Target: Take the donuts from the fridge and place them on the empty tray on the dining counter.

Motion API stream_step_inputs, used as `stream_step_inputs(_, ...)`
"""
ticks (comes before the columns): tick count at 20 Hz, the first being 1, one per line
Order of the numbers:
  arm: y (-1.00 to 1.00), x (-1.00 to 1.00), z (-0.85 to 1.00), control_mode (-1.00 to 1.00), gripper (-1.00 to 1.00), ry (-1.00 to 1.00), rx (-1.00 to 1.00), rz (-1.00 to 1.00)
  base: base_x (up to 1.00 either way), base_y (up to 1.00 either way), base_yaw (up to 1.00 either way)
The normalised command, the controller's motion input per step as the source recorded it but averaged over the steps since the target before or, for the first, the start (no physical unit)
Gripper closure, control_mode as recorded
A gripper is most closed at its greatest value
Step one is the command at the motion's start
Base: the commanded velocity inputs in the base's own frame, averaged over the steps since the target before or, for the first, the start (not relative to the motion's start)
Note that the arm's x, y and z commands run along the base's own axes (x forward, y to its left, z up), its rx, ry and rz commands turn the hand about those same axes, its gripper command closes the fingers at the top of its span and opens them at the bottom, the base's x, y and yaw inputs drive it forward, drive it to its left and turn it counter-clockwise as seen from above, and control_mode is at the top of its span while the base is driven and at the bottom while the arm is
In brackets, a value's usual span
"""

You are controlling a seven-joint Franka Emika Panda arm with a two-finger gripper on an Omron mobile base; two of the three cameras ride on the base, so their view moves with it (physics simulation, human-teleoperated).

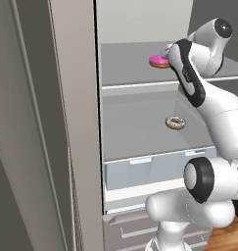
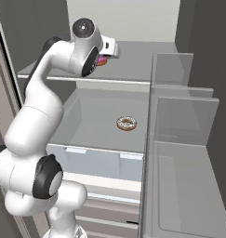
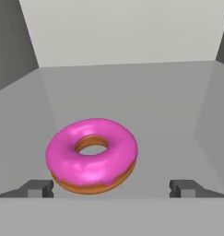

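On upper fridge shelf [image 1: 130, 68]: pink donut [image 3: 91, 154] | end effector [image 3: 111, 188] spread wide, fingertips flanking it | base views add speckled donut [image 2: 126, 123] one shelf below

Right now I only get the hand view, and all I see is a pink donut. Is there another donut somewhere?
Observer: Yes. A brown donut with pale speckled icing lies on the fridge shelf below.
Operator: Which shelf is my pink one on?
Observer: The pink donut sits on the upper shelf, the one above the brown donut's.
Operator: What's under the brown donut's shelf?
Observer: A pale drawer sits right beneath it.
Operator: Is the fridge door open?
Observer: Yes, the door stands swung out on the right, its clear bins facing in.
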Motion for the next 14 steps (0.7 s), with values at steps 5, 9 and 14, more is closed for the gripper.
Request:
stream_step_inputs(5,-0.01,0.28,0.00,-1.00,-1.00,0.06,0.04,0.02,0.00,0.00,0.00)
stream_step_inputs(9,0.00,0.17,0.00,-1.00,-1.00,0.12,0.08,0.00,0.00,0.00,0.00)
stream_step_inputs(14,0.00,0.13,0.00,-1.00,-1.00,0.03,0.01,0.00,0.00,0.00,0.00)
